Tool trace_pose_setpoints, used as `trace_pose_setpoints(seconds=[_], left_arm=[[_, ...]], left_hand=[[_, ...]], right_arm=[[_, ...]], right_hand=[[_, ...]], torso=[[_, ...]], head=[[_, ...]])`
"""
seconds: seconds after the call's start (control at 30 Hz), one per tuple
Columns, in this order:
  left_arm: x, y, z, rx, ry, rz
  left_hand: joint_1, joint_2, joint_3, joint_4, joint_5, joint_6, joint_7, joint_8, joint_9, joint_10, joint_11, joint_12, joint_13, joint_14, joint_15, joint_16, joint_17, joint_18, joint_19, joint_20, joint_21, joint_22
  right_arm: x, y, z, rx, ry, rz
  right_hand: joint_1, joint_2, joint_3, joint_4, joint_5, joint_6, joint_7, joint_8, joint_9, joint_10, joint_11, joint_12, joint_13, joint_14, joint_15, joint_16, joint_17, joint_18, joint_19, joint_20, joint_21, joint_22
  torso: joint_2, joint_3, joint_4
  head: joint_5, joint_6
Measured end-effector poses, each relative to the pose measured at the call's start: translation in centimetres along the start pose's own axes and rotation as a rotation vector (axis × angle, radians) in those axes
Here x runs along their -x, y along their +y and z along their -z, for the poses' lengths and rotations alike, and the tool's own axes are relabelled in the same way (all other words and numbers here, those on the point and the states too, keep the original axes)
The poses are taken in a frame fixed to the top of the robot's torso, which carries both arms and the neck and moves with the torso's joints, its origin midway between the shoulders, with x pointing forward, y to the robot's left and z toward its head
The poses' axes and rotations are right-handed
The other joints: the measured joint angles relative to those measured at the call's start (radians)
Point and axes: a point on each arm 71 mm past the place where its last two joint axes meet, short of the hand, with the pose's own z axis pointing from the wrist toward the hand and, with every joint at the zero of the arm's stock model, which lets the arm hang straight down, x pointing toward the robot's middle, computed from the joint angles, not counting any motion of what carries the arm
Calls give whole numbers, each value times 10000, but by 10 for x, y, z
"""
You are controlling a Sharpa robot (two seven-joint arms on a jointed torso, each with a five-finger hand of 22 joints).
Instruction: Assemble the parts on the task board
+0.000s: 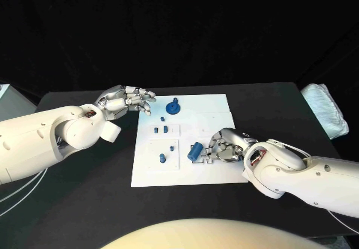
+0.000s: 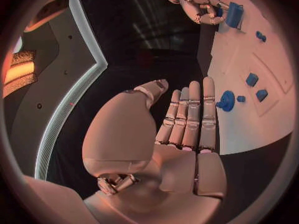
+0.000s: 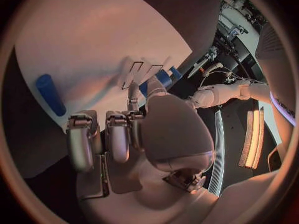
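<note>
The white task board lies mid-table. My right hand is over its right side and is closed, holding nothing, beside a tilted blue block part, just above rectangular slots. The left wrist view shows that right hand beside the block. My left hand hovers at the board's far left corner, fingers slightly bent and close together, holding nothing. A round blue part with a knob stands beside it. Small blue pieces sit in the board's left half. A blue peg lies on the board.
A folded white cloth lies at the table's far right edge. A pale object stands off the table's left side. Bare black table surrounds the board.
</note>
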Motion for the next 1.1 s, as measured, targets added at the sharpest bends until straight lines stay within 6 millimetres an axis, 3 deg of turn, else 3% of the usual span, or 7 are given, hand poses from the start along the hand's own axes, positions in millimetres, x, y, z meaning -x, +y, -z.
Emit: trace_pose_setpoints(seconds=[0.17,0.23,0.37,0.53,0.63,1.1], left_arm=[[1,0,0,10,-14,-4],[1,0,0,12,-16,-4],[1,0,0,18,-19,-4],[1,0,0,24,-19,-4],[1,0,0,28,-16,-3],[2,1,1,44,-22,-3]], left_hand=[[0,0,0,0,0,0,0,0,0,0,0,0,0,0,0,0,0,1,0,0,0,0],[0,0,0,0,0,0,0,0,0,0,0,0,0,0,0,0,0,0,0,0,0,0],[0,0,0,0,0,0,0,0,0,0,0,0,0,0,0,0,0,0,0,0,0,0],[0,0,0,0,0,0,0,0,0,0,0,0,0,0,0,0,0,0,0,0,0,0],[0,0,0,0,0,0,0,0,0,0,0,0,0,0,0,0,0,0,0,0,0,0],[0,0,0,0,0,0,0,0,0,0,0,0,0,0,0,0,0,0,0,0,0,0]], right_arm=[[1,-2,3,30,-26,-56],[2,-1,5,104,-49,-108],[3,2,8,377,-185,-253],[6,9,12,912,-529,-310],[7,13,13,1240,-765,-163],[8,31,10,2407,-1604,1037]], right_hand=[[-73,-79,0,0,61,-3,-3,0,0,0,0,-14,0,0,0,0,0,0,32,-32,0,-1],[-96,-224,49,-11,61,-134,-12,-13,-12,0,0,-131,0,0,0,0,0,0,32,-32,0,-1],[-36,-421,179,-16,61,-554,194,-405,-164,-36,112,-290,0,-32,32,0,-1,0,32,-32,-42,-2],[358,-877,332,-28,48,-1187,580,-1134,-428,-9,457,-450,0,-20,345,0,-1,0,49,203,-179,-2],[538,-1057,332,-28,-365,-1278,670,-1382,-488,-1,540,-543,0,-18,416,-1,-1,0,32,295,-267,-3],[635,-1154,133,-2,-933,-1323,715,-1649,-537,-3,611,-749,0,-21,487,-1,-2,0,32,365,-573,-5]], torso=[[-8,0,-7],[-8,0,-9],[-8,-3,-9],[-9,-5,-7],[-10,-12,1],[1,-12,9]], head=[[1,18],[1,31],[1,43],[-7,50],[-15,54],[33,21]])
